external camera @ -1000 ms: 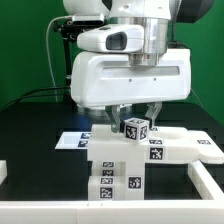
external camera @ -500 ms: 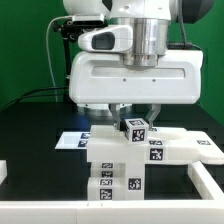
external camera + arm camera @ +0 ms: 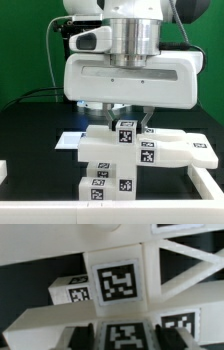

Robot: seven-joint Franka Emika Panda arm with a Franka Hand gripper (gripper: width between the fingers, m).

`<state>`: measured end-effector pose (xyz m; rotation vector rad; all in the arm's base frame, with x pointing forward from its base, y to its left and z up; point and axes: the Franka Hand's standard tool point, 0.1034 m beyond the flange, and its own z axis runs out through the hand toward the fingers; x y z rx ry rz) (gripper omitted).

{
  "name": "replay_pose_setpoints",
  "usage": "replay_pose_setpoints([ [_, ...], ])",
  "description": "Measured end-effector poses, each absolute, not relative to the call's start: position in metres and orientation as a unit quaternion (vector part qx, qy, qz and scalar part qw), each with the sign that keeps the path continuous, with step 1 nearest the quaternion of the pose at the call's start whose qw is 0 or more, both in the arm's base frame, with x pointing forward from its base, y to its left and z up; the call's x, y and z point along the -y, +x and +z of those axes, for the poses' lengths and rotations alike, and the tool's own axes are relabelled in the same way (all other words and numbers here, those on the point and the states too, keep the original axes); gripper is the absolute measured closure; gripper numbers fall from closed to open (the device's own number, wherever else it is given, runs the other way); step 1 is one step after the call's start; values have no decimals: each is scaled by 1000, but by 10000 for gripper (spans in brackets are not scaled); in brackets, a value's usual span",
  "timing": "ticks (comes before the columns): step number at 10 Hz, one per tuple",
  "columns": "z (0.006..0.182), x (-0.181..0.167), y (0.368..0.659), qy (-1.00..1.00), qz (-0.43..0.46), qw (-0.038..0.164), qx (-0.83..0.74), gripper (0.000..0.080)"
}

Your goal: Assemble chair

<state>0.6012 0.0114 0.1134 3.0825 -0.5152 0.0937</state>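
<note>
Robot arm [image 3: 125, 75] low over black table [image 3: 30, 150]. Chair [image 3: 108, 160], part-built stack of white blocky parts bearing black-and-white tags, stands mid-table, near marker board [image 3: 68, 140] on exterior view's left. Gripper [image 3: 127, 122] clamped on small tagged post [image 3: 126, 134] atop stack; wrist view shows tags close, white faces

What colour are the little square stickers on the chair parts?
Black-and-white tags on white chair parts; clearest in the wrist view.

No words or numbers can be read.
Only black-and-white square tags [image 3: 126, 134] stand on the white chair parts [image 3: 108, 150]; they show patterns, no letters.
</note>
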Motion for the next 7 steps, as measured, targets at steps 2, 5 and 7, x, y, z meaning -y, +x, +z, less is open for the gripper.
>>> replay_pose_setpoints([
  [2,113,-6,604,964,37,0,263,514],
  [5,113,-11,606,931,42,-10,364,509],
  [7,113,-11,606,936,42,-9,350,318],
])
